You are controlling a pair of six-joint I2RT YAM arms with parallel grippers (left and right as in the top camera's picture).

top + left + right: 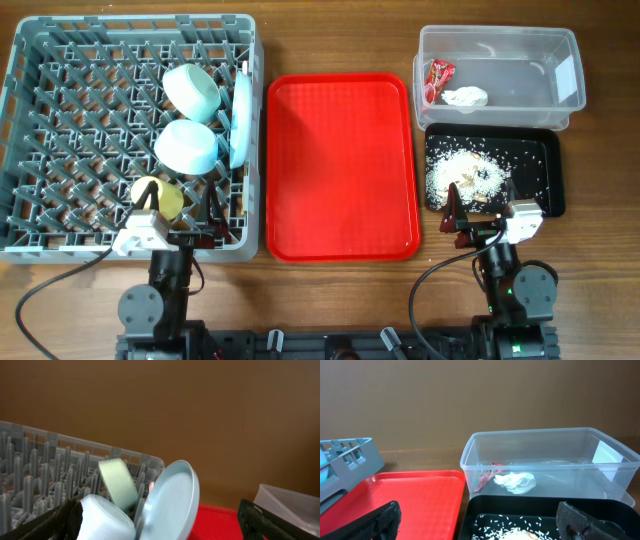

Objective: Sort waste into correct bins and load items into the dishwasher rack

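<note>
At rack's (130, 22) near edge, yellow cup (160, 193) partly hidden by left arm (143, 236).

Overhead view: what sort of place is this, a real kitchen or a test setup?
Probably a tabletop mock-up of a dish-clearing station, not a kitchen: the dishwasher rack sits straight on a wooden table, beside a red serving tray, with a clear tub and black tray as bins.

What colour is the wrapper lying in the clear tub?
Red. The wrapper shows best in the overhead view, beside the white tissue.
</note>
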